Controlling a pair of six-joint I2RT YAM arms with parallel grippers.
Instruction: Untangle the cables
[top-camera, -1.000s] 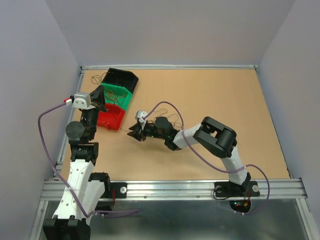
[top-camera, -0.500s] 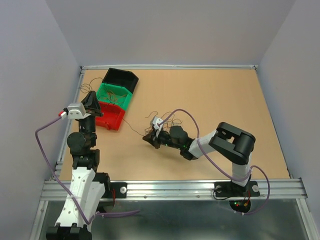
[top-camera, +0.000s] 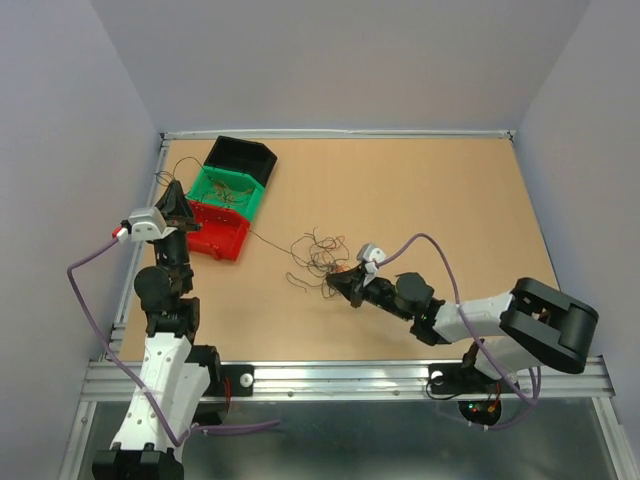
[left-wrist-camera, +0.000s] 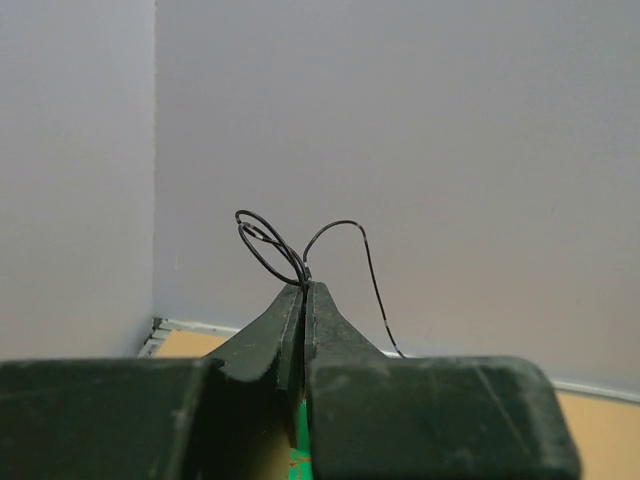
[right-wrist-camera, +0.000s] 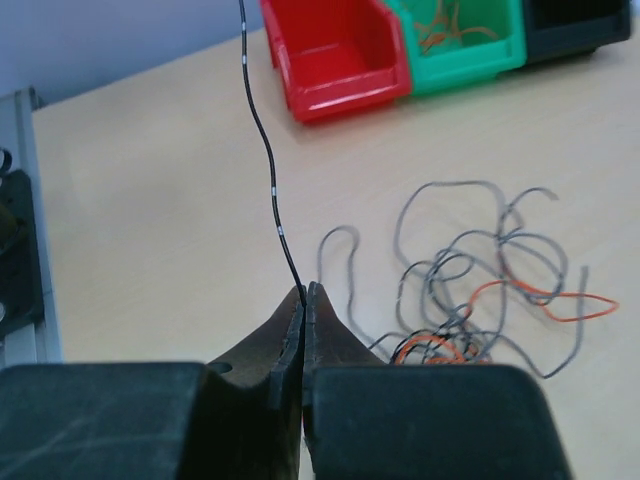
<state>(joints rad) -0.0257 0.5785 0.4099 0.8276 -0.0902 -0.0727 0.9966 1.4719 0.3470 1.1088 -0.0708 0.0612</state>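
The main risk was at the black strand (right-wrist-camera: 268, 160). Both claws were closed tight on it: the left claw (left-wrist-camera: 303, 290), raised by the worktop's left edge, pinched a looped end, & the right claw (right-wrist-camera: 304, 292) pinched another part low over the worktop (top-camera: 450, 200). It seemed to be one strand running btw. them, passing by the red bin (top-camera: 222, 240). If the arms pulled further apart, the strand could slip out from one claw, since it is very thin & the tips hold only a small part of it, or it could snap. Its line went close to the red bin's rim, so it could also catch there & drag the bin. I could not tell if the strand was already free from the tangle (right-wrist-camera: 480, 270). If not, a pull would prob. tighten a knot or drag the whole heap.

The tangle lay on the worktop just beside the right claw, approx. in the middle. It was a loose heap of thin curly wires, mostly grey-black w/ one orange-red strand, w/ open loops & no dense ball. Some brownish wires (right-wrist-camera: 440, 30) lay in the green bin (right-wrist-camera: 465, 70), next to the red one
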